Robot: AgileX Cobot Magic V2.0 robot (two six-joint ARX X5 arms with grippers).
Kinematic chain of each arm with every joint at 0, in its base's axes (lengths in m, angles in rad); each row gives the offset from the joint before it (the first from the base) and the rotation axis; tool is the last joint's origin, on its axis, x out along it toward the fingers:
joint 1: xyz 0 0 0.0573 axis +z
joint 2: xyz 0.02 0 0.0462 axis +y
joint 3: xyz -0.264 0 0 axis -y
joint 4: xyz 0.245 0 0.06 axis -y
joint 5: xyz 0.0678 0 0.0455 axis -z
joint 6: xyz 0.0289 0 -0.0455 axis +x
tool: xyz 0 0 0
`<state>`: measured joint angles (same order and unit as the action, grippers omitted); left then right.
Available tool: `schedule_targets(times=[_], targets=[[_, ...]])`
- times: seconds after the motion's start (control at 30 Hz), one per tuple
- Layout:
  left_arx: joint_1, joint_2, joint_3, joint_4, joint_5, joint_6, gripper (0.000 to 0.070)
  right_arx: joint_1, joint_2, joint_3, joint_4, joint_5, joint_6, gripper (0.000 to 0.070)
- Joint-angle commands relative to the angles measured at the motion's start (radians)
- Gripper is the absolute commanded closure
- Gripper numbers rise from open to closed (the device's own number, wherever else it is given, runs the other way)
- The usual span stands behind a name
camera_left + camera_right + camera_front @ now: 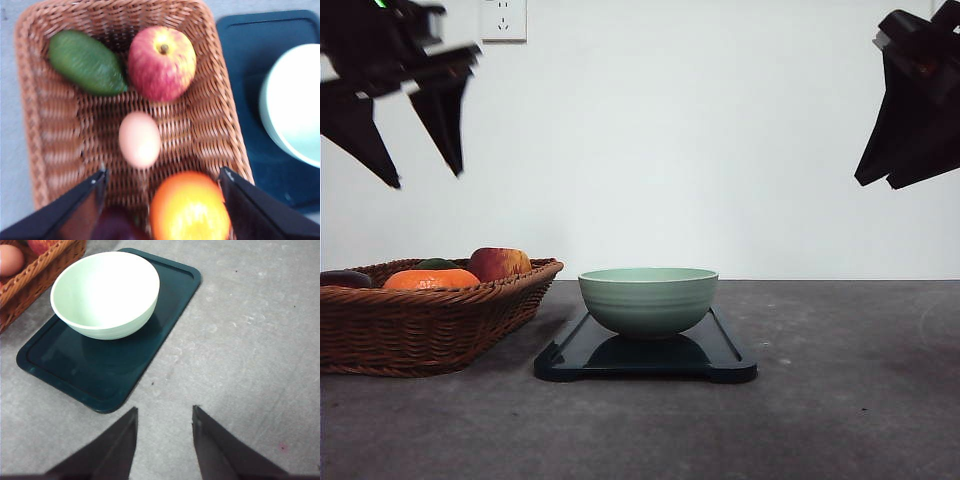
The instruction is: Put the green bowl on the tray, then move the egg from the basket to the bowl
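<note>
Tabletop (840, 400): dark grey, bare in the front view's foreground; it carries everything and lies well below both grippers.
Basket (430, 325): on the tabletop directly under the left gripper, still holding the egg, an apple (161, 62), an orange fruit (189, 210) and a long green fruit (86, 62); a dark purple item sits near the finger, too blurred to name.
Tray (650, 358): just beside the basket, ahead of the right gripper and off toward the left gripper's side.
Green bowl (648, 298): upright on the tray, at about its middle, and empty as far as the right wrist view shows.
Left gripper (162, 187): jaws spread wide with nothing between them, high above the basket and pointing down into it.
Right gripper (164, 415): jaws parted and empty, raised over bare tabletop, clear of tray and bowl.
Egg (139, 139): lying on the basket floor just ahead of the left gripper's gap, between the apple beyond it and the orange fruit nearer the fingers, touching neither.
Done: first half looks complete, judging by the bowl resting on the tray with no gripper on it.
Left: the egg transfer, not yet begun; the left gripper appears lined up to descend on the egg, then it must carry it across to the bowl.
Watch: the orange fruit crowds one finger's path, so the descent probably needs care.
</note>
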<state>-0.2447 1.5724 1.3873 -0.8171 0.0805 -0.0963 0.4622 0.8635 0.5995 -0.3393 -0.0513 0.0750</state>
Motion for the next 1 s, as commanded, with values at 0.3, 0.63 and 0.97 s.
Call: schedule_targets(times=[0.3,0.63,0.97], targets=[[-0.004,0.204,0.046,0.049,-0.048,0.011,0.0233,0.004,0.004,0.006,0.01,0.002,0.004,0.0487],[-0.003,0.308,0.046,0.097,-0.06,0.014,0.0233,0.004,0.004,0.006,0.01,0.001,0.004,0.0487],[-0.003,0.325,0.046,0.107,-0.062,0.014,0.0284,0.004,0.004,0.006,0.01,0.001,0.004,0.0487]])
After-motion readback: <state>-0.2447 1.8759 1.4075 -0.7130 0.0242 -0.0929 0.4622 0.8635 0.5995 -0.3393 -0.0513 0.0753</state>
